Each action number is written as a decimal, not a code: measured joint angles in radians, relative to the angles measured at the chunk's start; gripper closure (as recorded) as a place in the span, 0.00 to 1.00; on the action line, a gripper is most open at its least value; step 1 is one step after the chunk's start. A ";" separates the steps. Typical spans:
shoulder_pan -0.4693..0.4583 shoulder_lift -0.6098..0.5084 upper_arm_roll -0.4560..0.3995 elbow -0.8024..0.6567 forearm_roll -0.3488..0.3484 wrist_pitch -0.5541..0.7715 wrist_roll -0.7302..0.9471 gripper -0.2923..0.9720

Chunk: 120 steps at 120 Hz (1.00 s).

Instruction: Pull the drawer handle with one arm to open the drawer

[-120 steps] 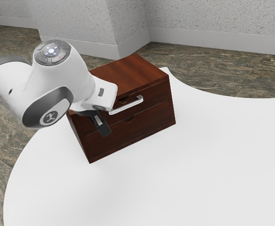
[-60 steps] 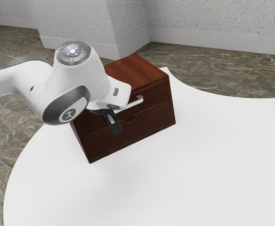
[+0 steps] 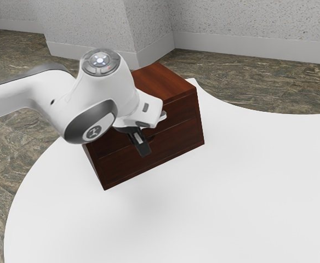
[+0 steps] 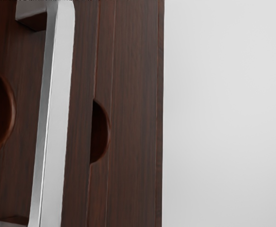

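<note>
Now, claw at wooden cabinet front, drawer handle just beside it

I see a white table with a curved edge. A mottled brown-grey stone floor wraps around the table's far side. Beyond the table a speckled grey wall rises above a pale baseboard, and one wall corner juts toward the table.
</note>
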 joint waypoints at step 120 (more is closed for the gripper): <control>0.003 0.120 -0.009 0.117 0.001 0.000 0.008 0.23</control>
